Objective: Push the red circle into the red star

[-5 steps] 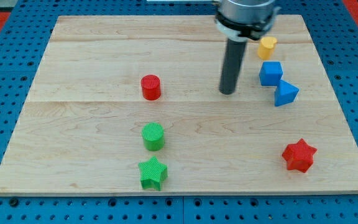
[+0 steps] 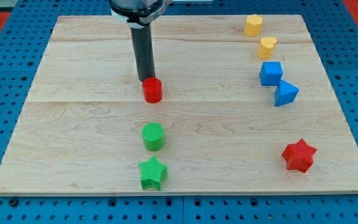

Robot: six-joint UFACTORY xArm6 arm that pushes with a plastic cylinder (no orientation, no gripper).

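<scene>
My tip (image 2: 146,80) sits at upper edge of red circle (image 2: 152,91), touching or nearly so, center-left of wooden board (image 2: 73,124); no gripper, bare rod only. Red star (image 2: 299,155) lower right, well apart. Green cylinder (image 2: 153,136) below circle, green star (image 2: 153,173) under that

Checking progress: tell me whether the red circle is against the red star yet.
Apart. Red circle sits by my tip; red star lies far right.
</scene>
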